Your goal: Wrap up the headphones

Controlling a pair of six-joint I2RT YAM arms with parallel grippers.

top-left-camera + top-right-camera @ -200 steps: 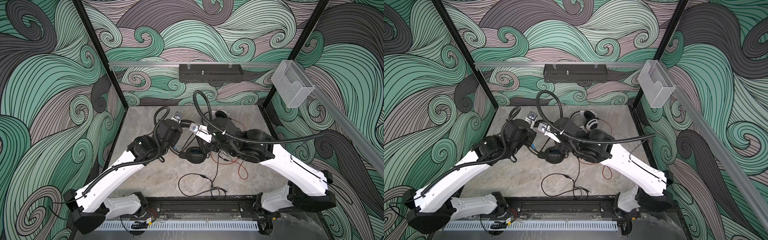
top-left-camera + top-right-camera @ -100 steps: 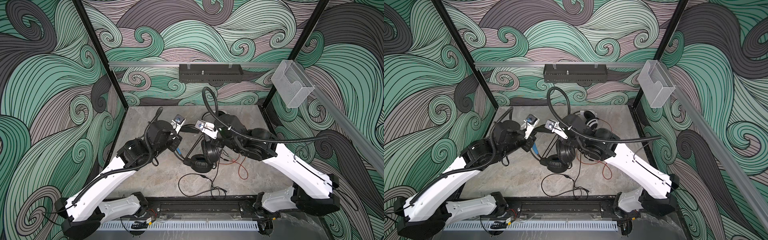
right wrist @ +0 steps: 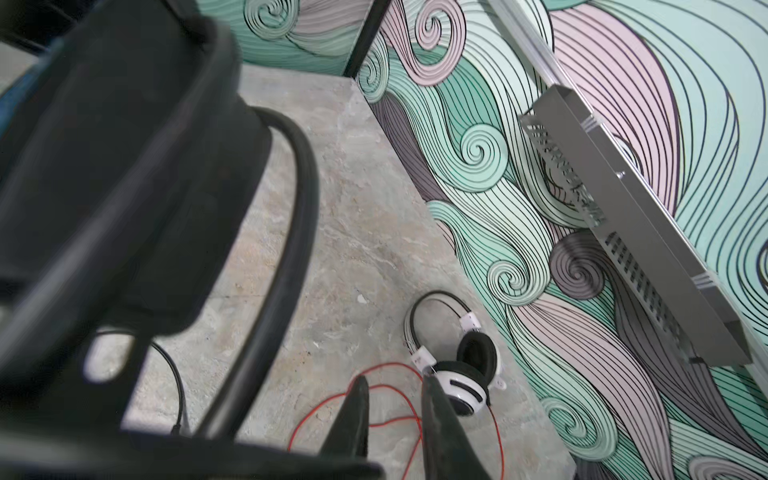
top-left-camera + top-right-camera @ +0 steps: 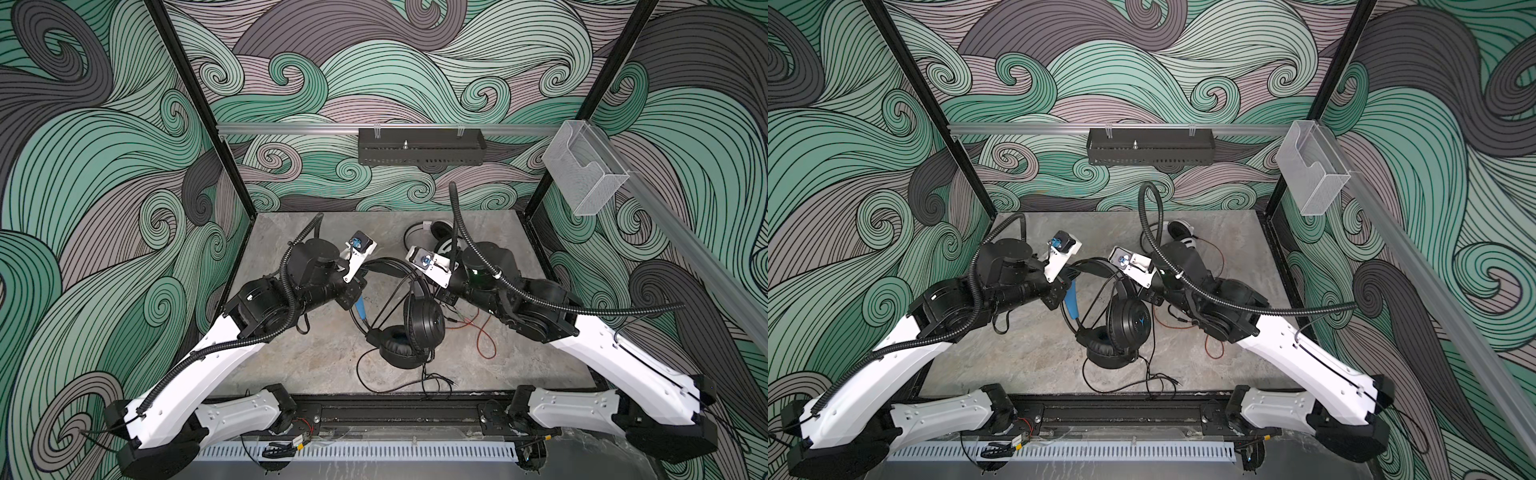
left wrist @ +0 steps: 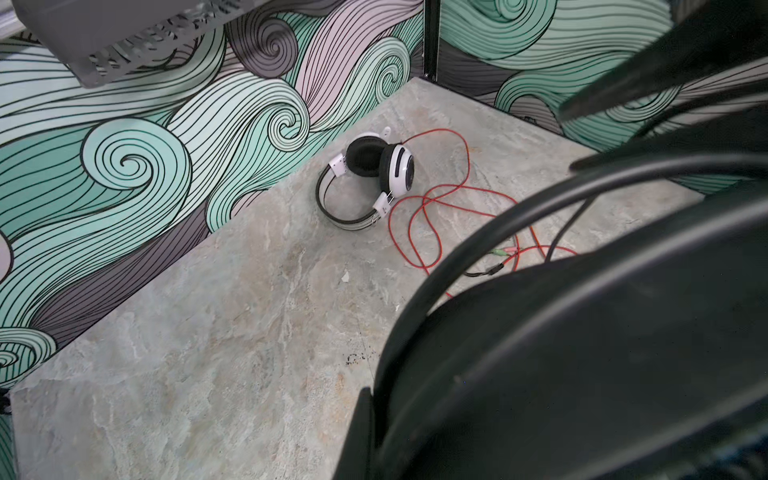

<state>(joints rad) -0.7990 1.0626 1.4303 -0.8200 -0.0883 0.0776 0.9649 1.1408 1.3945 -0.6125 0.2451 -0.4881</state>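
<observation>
Black headset (image 4: 424,326) pinched by left hand (image 4: 360,299); right hand (image 3: 395,380) spread (wrist view only).

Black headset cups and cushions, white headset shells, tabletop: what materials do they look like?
Black headset: cups look like hard plastic, smooth with a faint sheen. Ear cushions: puffy and dull, probably leatherette over foam. White headset: glossy plastic shells, bright highlights. Tabletop: grey veined stone look, matte; possibly laminate.

Robot lab cell; patterned walls (image 4: 374,83), aluminium rail (image 4: 291,129)
</observation>
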